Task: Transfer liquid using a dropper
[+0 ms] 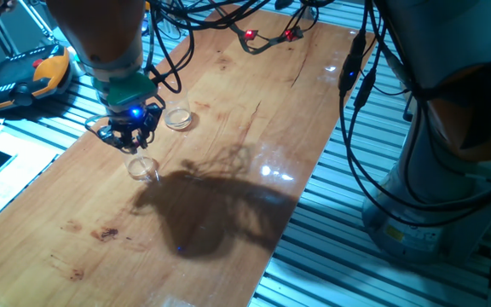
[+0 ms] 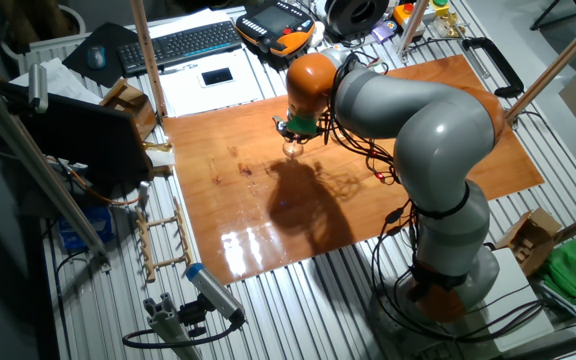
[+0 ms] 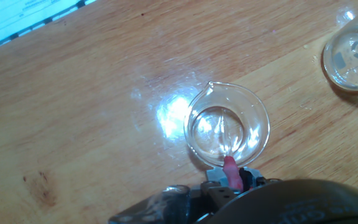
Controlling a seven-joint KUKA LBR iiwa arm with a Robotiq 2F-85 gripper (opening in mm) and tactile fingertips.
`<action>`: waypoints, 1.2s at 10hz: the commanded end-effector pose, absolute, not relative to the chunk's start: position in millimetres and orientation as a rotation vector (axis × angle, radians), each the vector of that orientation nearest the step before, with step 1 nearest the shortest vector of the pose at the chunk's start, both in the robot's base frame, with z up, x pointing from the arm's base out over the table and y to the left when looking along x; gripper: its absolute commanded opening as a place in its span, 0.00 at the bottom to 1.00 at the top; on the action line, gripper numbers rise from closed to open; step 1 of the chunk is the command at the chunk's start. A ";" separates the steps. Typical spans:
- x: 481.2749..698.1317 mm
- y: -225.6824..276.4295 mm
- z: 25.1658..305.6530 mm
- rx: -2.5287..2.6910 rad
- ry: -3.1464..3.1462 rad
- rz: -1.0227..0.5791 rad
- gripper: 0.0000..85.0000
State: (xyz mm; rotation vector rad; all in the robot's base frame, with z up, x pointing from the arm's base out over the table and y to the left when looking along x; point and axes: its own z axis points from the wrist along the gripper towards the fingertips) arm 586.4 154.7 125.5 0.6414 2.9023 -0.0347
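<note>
Hand view alone shows the dropper's [image 3: 230, 172] pink bulb over the beaker [image 3: 227, 125].

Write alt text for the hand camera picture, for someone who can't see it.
Looking down from the gripper, a red-tipped dropper hangs over a small clear glass beaker on a wooden table. A second glass sits at the upper right edge.

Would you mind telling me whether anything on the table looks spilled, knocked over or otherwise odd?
Nothing stands out. Both glass vessels, the beaker under the gripper and the dish beside it, sit upright on the wooden table, and no puddle shows around them.
</note>
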 end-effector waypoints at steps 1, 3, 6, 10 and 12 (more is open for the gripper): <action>586.4 154.6 125.8 0.641 2.902 -0.036 0.26; 586.7 154.5 127.1 0.640 2.900 -0.038 0.26; 587.5 153.9 129.3 0.640 2.900 -0.040 0.26; 588.3 153.6 131.1 0.639 2.899 -0.047 0.26; 588.3 153.6 131.6 0.637 2.906 -0.038 0.27</action>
